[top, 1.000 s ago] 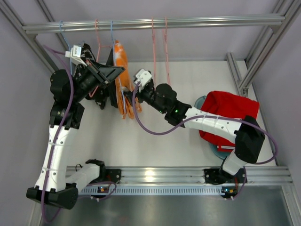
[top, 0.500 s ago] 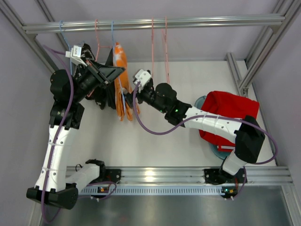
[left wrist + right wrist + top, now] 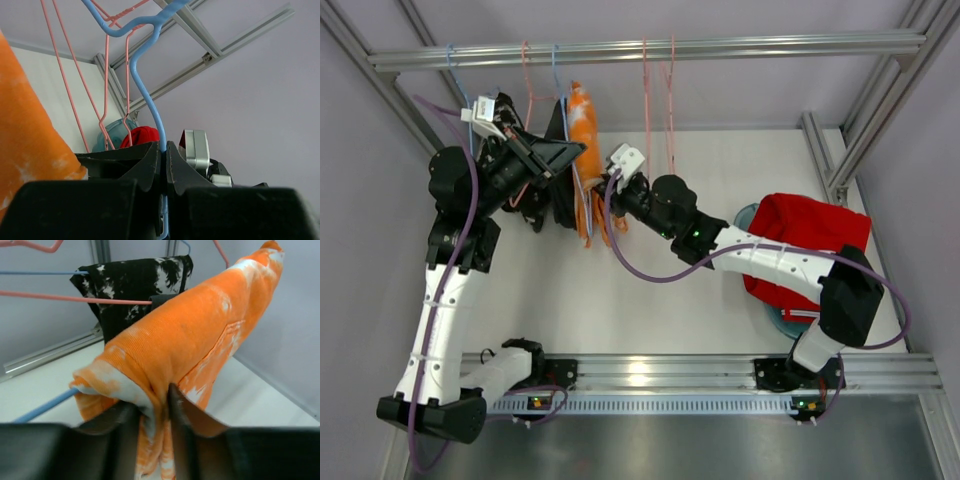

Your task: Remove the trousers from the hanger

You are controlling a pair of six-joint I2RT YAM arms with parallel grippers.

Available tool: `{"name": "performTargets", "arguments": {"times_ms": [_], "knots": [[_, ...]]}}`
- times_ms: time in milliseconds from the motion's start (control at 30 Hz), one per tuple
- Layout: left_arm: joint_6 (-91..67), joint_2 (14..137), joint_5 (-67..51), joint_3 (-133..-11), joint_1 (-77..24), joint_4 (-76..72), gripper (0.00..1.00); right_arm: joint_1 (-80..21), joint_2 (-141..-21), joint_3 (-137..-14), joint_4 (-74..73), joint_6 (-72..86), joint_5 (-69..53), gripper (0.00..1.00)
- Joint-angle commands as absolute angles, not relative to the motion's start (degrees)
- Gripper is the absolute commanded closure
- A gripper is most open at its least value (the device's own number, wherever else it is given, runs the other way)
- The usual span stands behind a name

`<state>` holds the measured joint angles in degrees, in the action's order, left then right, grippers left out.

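In teal basin [image 3: 747, 214]: red trousers [image 3: 807, 235] (overhanging rim).

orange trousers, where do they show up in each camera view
top external: orange trousers hang upper left of centre.
left wrist: at the left edge.
right wrist: fill the centre.
shared landmark: the blue hanger carrying them.

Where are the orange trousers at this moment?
In the top view the orange trousers hang on the blue hanger, left of centre below the rail. The left claw clamps that hanger and the right claw pinches a fold of them.
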<state>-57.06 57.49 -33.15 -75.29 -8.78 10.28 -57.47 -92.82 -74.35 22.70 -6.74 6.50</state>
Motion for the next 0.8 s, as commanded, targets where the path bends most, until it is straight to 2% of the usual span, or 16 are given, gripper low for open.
{"name": "performTargets", "arguments": {"times_ms": [0, 67, 100, 133, 467, 567, 733, 767], "knots": [[-56.3, 55.1, -35.4, -76.0, -8.8, -0.5, 1.0, -54.1, -92.3, -77.5, 25.1, -5.9, 11.2, 0.79], [-56.2, 54.9, -35.4, -75.5, -8.8, -0.5, 1.0, -53.4, -91.8, -78.8, 24.0, -5.9, 10.1, 0.86], [-55.8, 54.8, -35.5, -75.2, -8.8, -0.5, 1.0, -53.3, -91.7, -79.0, 23.9, -5.8, 9.8, 0.98], [-55.7, 54.8, -35.6, -75.0, -8.8, -0.5, 1.0, -53.2, -91.1, -79.2, 23.8, -5.8, 9.1, 1.0], [-55.9, 55.5, -34.8, -74.5, -8.8, -0.5, 1.0, -53.0, -86.7, -76.1, 23.4, -6.9, 3.4, 1.0], [-56.5, 56.2, -34.5, -75.1, -8.8, -0.7, 1.0, -53.7, -86.4, -74.2, 22.7, -6.0, 2.0, 0.93], [-57.1, 56.9, -34.2, -75.8, -8.8, -1.1, 1.0, -55.5, -87.4, -73.3, 22.2, -4.2, 2.9, 0.88], [-57.2, 56.9, -34.2, -76.2, -8.8, -1.1, 1.0, -56.1, -87.6, -73.4, 22.3, -4.0, 3.1, 0.82]]}}
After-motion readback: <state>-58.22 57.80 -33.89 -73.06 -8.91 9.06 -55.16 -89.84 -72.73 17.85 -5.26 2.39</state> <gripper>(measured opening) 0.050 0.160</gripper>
